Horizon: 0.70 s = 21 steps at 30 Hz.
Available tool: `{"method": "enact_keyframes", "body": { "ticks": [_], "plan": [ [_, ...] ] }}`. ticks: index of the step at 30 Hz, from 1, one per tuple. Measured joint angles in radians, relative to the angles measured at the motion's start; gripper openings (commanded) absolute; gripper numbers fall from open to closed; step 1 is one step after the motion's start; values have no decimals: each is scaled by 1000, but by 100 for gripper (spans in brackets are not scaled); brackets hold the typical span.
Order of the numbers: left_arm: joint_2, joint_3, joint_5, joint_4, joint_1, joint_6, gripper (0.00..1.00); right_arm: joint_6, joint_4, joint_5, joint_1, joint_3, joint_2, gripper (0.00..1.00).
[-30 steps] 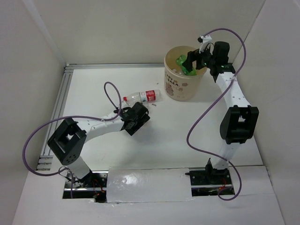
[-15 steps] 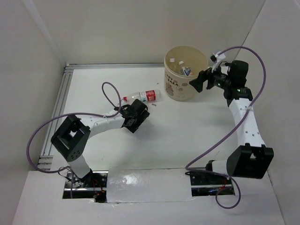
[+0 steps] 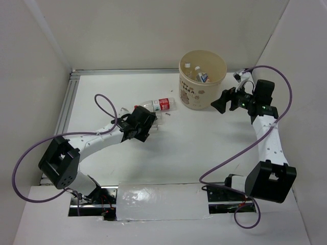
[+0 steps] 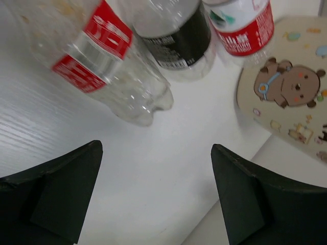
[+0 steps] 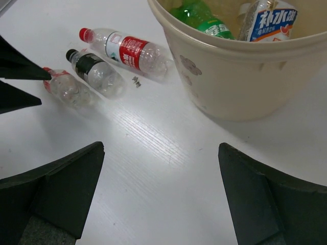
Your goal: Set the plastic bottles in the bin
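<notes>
Three plastic bottles lie on the table left of the bin: a red-capped one with a red label [image 5: 127, 48], a black-capped one with a black label [image 5: 97, 73] and a small clear red-labelled one [image 5: 66, 88]. The left wrist view shows them close ahead: red label [image 4: 102, 56], black label [image 4: 179, 38], red/white label [image 4: 240, 28]. The beige bin [image 3: 203, 94] holds a green bottle [image 5: 196, 15] and a blue/white labelled one [image 5: 268, 20]. My left gripper [image 3: 142, 121] [image 4: 156, 194] is open just short of the bottles. My right gripper [image 3: 220, 103] [image 5: 161, 194] is open and empty, right of the bin.
The bin's side with a bear picture [image 4: 286, 97] stands right of the lying bottles. A small dark scrap [image 5: 136, 81] lies by the red-labelled bottle. White walls enclose the table; a metal rail [image 3: 64, 117] runs along the left edge.
My right gripper was over the bin with the green bottle; it has let it go into the bin and drawn back right of it. My left gripper has risen a little beside the lying bottles.
</notes>
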Motion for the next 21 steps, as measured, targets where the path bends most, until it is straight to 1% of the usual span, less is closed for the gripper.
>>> {"method": "enact_keyframes", "body": {
  "ticks": [5,9,12,17,18,21],
  "plan": [
    [1,-50,2,-22,51,-42,100,-11,-19,-25,-10,-17,-33,99],
    [38,-51,8,-41,95,-55,100,-11,-22,-33,-21,-19,-44,99],
    [96,-30,18,-45,120,-53,100,-15,-31,-35,-28,-26,-50,99],
    [208,54,53,-74,152,-48,100,-19,-50,-40,-35,-31,-53,99],
    [228,68,60,-79,153,-45,98,-19,-52,-41,-39,-32,-55,99],
    [265,90,84,-95,153,-42,83,-19,-63,-43,-48,-32,-61,99]
  ]
}}
